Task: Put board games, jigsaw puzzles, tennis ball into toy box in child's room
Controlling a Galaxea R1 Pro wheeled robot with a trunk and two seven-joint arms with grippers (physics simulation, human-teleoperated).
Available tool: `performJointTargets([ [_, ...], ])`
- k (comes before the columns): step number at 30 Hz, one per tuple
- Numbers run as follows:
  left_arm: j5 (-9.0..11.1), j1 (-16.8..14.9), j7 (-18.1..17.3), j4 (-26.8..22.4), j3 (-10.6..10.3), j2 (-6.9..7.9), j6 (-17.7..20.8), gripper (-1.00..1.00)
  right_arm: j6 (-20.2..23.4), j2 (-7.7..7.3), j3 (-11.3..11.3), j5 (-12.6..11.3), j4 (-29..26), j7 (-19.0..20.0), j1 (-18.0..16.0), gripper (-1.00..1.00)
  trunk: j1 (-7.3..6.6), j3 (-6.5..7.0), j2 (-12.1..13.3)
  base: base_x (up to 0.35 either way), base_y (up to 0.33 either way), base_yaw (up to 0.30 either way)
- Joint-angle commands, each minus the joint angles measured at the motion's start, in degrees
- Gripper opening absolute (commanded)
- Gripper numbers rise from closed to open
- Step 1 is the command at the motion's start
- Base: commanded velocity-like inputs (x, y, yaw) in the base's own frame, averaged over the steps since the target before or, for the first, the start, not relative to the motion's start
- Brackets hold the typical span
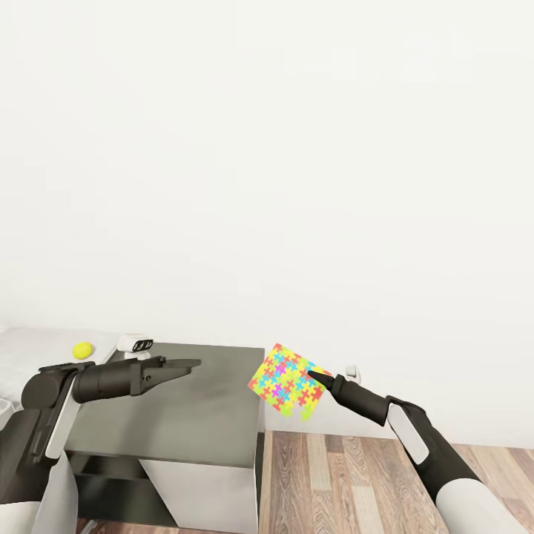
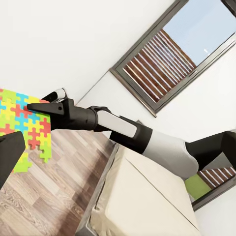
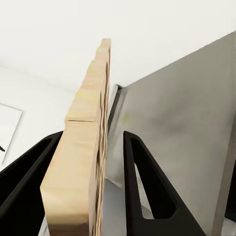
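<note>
Grey top: the table (image 1: 208, 415) surface in front of you is matte dark grey in this light, flat, its right edge a straight drop to the floor.
Puzzle: your right gripper (image 1: 314, 374) holds the jigsaw puzzle (image 1: 288, 380) in the air just past the table's right edge, tilted, over the floor, not touching the top.
Puzzle look: thin square, interlocking pieces in yellow, green, blue, pink, orange; outer edge is notched.
Right jaws: closed on the puzzle; in the right wrist view the two black fingers (image 3: 147, 191) sit either side of its edge, which is a pale tan, stepped slab (image 3: 83, 147).
Left gripper (image 1: 185, 366): hovers low over the table top, pointing right, carrying nothing.
Left jaws: fingers are wide open, gap is wide; can't tell more.
Tennis ball (image 1: 82, 349): small, yellow-green, round, at the far left on the table, well apart from both grippers.
White gadget (image 1: 136, 345): small, rounded, near the ball by the table's back edge; can't tell what it is.
Floor (image 1: 356, 482): wood planks, bare to the right of the table, open room under your right arm.
Wall (image 1: 267, 163): plain white, close behind the table.
Left wrist view: the cream bed (image 2: 147, 201) with a grey frame behind your right arm, and a slatted window (image 2: 172, 59).
Under table: open shelf gap at the front left, grey sides.
</note>
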Motion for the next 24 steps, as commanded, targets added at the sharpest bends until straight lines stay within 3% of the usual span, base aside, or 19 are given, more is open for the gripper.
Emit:
performJointTargets([
  [1,0.0,0.0,-0.2,0.0,0.0,0.01,0.6,1.00,0.4,-0.07,0.1,-0.5,0.0,0.0,-0.1,-1.00,0.04,-0.13,-0.1,0.000,0.000,0.000],
  [24,0.0,0.1,-0.3,0.0,0.0,0.01,0.3,1.00,0.4,-0.08,0.1,-0.5,-0.1,-0.1,-0.1,-1.00,0.04,-0.13,-0.1,0.000,0.000,0.026],
])
